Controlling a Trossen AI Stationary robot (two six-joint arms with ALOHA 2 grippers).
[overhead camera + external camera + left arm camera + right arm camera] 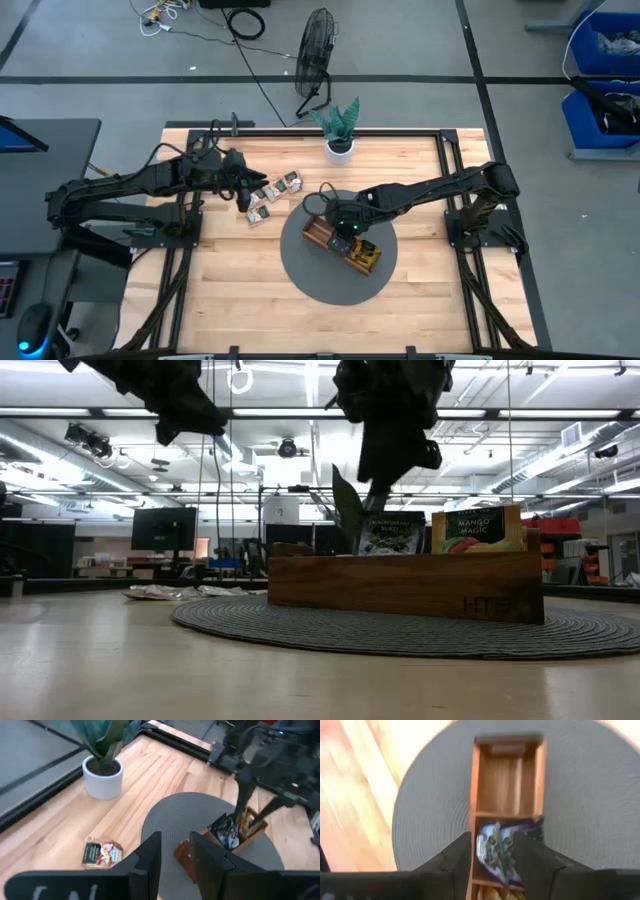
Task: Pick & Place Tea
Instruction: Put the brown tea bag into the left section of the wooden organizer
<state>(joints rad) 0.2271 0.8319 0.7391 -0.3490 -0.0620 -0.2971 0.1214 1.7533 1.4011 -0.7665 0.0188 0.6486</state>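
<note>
Tea: a dark purple sachet (502, 851) sits below the right hand's (492, 855) open fingers, in the wooden tray's (507, 780) middle compartment; the right wrist view shows this. The low view shows two upright sachets (478, 530) in the tray on the grey mat (300, 275). Loose sachets (268, 195) lie on the table (230, 290) by the left hand (175, 852), empty, fingers narrowly apart.

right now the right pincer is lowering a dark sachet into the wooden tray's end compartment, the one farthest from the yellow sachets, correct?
Not quite. The right pincer is open above the dark blue-purple tea sachet in the long brown wooden tray's middle compartment, next to the yellow ones; the far end compartment is empty. The right wrist view shows it.
</note>
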